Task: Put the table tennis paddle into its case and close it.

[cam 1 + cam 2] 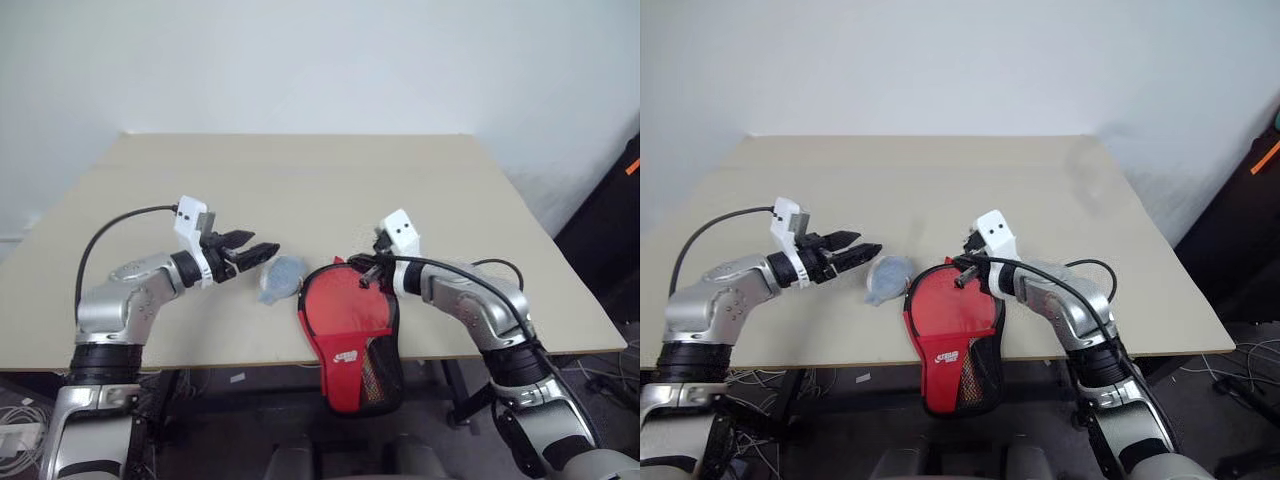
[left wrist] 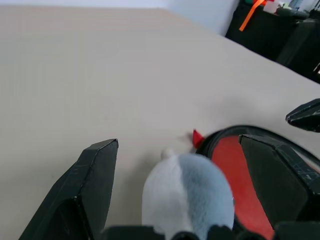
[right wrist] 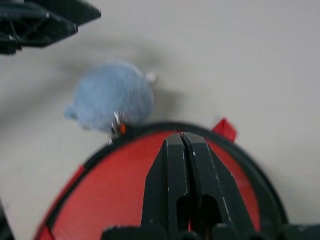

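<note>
The red case (image 1: 345,335), with black edging, a black mesh pocket and a small white logo, lies at the table's front edge, and its narrow end hangs over that edge. My right gripper (image 1: 363,274) is shut, its tips resting over the round top end of the case (image 3: 125,200); I cannot make out anything between the fingers. My left gripper (image 1: 252,247) is open a little to the left of the case, pointing at a pale grey-blue lump (image 1: 283,278) beside the case's rim. The lump (image 2: 187,192) lies on the table just past the left fingertips. The table tennis paddle is hidden.
The beige table (image 1: 300,180) stretches wide and bare behind both grippers. Dark equipment with an orange strip (image 1: 615,220) stands past the table's right edge. Cables lie on the floor at the lower left (image 1: 20,425).
</note>
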{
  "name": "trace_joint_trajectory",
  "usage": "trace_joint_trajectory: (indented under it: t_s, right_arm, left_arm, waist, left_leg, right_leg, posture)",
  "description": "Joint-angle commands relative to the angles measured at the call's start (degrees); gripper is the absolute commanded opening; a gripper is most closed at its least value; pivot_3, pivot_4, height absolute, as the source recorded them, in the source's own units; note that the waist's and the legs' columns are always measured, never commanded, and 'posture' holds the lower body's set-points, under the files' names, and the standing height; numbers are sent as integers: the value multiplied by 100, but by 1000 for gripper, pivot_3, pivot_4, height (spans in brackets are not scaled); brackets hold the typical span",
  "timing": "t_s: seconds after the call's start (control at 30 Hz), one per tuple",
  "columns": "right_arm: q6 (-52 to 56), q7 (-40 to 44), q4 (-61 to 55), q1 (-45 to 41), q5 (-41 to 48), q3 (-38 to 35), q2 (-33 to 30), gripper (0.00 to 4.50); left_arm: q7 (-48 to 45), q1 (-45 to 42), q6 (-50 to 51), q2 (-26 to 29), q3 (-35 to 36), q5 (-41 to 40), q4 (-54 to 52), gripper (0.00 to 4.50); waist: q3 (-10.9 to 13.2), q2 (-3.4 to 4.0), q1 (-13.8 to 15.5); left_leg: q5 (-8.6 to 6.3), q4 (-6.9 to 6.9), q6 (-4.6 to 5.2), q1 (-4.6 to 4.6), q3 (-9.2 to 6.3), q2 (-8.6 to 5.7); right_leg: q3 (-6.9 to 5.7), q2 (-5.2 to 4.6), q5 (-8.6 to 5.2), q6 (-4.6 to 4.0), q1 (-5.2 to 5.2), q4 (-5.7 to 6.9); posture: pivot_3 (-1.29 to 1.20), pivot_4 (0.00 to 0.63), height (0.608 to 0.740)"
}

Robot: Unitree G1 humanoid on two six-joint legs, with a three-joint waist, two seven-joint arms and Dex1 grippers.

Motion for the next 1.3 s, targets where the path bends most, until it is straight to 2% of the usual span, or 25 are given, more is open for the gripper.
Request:
trace_joint_trajectory:
  t_s: [0.03, 0.43, 0.7, 0.9, 1.3]
  right_arm:
    - [-412, 161, 208, 52, -224, 162, 91, 22]
    - [-937, 381, 1060, 272, -719, 509, 617, 22]
    - [-929, 447, 1160, 341, -916, 485, 682, 22]
    - [-887, 509, 1129, 344, -977, 498, 728, 22]
    - [-836, 545, 1042, 344, -1034, 511, 836, 22]
  left_arm:
    - [-4, -24, -235, -159, 79, 167, 161, 4096]
    - [279, 187, -631, -712, 261, 511, 1050, 4096]
    - [331, -90, -91, -999, 1213, -400, 937, 4096]
    - [578, -404, 19, -1090, 1714, -629, 1448, 4096]
    - [791, -741, -236, -1456, 1523, -167, 2157, 4096]
  waist:
    - [-1, -1, -2]
    - [-3, -3, -8]
    - [-5, -6, -11]
    - [-7, -10, -9]
    - [-8, -11, -9]
  left_leg:
    - [0, 1, 0, 0, -1, 0]
    - [0, 1, 0, 11, -4, 1]
    - [0, 1, 0, 13, -4, 3]
    - [0, 2, 0, 16, -5, 2]
    - [0, 2, -1, 17, -5, 1]
  right_leg:
    - [-1, 0, 0, 0, 0, 2]
    - [-1, 3, 4, -4, 10, 4]
    - [-1, 3, 5, -6, 11, 6]
    - [-2, 4, 5, -5, 17, 5]
    - [-3, 5, 6, -7, 18, 5]
  posture:
    - [0, 0, 740]
    - [0, 0, 740]
    - [0, 0, 740]
    - [0, 0, 740]
    - [0, 0, 740]
